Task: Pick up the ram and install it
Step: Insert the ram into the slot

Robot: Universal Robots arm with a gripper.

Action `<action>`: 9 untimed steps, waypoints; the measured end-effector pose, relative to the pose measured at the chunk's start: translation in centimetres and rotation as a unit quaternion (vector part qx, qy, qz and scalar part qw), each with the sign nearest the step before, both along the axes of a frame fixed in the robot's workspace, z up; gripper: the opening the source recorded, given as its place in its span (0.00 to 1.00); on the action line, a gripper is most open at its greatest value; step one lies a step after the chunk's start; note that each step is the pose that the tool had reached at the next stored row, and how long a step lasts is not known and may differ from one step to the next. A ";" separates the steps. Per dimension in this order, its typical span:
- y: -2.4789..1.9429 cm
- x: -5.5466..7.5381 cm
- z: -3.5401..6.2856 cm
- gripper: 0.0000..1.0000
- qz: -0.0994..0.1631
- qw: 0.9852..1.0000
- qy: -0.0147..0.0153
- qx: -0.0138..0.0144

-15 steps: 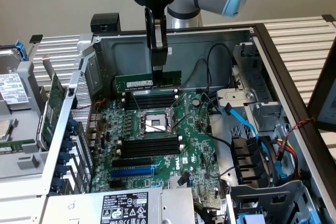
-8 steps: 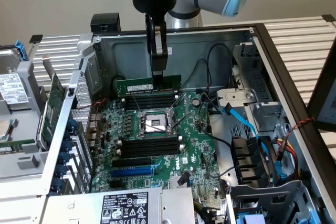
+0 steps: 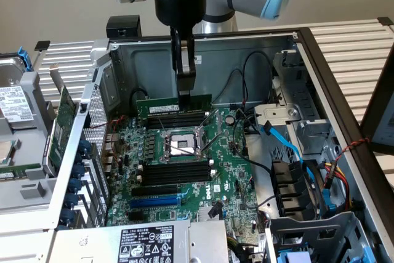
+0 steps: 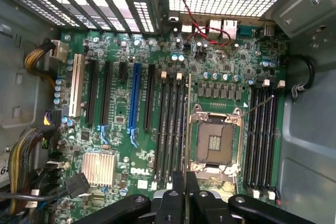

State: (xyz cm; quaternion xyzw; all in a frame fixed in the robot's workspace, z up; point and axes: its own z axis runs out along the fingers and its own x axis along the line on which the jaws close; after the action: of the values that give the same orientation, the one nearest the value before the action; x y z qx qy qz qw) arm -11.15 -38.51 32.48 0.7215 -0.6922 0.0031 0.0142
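Note:
The ram [image 3: 166, 105] is a long green stick with a white label. It hangs level inside the open computer case, with my gripper [image 3: 184, 95] shut on the middle of its top edge. It is held up above the near bank of black memory slots [image 3: 175, 120], just in front of the CPU socket [image 3: 181, 145]. It does not touch a slot. In the wrist view the ram [image 4: 188, 129] shows edge-on as a thin line running out from between my gripper [image 4: 186, 184] fingers, along the memory slots [image 4: 170, 129] beside the CPU socket [image 4: 216, 142].
A second bank of memory slots [image 3: 175, 170] lies on the far side of the socket. Black cables [image 3: 246, 72] and blue cables [image 3: 286, 143] run on the exterior view's right. A green expansion card [image 3: 63, 121] and a hard drive [image 3: 12, 106] sit outside the case wall [image 3: 92, 109].

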 end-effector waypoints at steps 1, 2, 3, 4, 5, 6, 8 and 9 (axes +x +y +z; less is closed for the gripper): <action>-0.11 0.0 -0.02 0.13 0.000 1.000 0.000 0.001; -0.26 0.0 -0.06 0.13 0.000 1.000 0.000 0.001; -0.37 0.0 -0.14 0.13 0.000 1.000 0.001 0.001; -0.45 0.0 -0.28 0.13 0.000 1.000 0.001 0.002; -0.52 0.0 -0.43 0.13 -0.001 1.000 0.001 0.004; -0.59 0.0 -0.57 0.13 -0.001 1.000 0.001 0.005; -0.75 0.0 -0.79 0.13 -0.003 1.000 0.001 0.007; -0.84 0.0 -0.90 0.13 -0.005 1.000 0.001 0.008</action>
State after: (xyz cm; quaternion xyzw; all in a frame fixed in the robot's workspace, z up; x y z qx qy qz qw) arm -11.15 -39.35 31.58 0.7184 -0.6955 -0.0033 0.0088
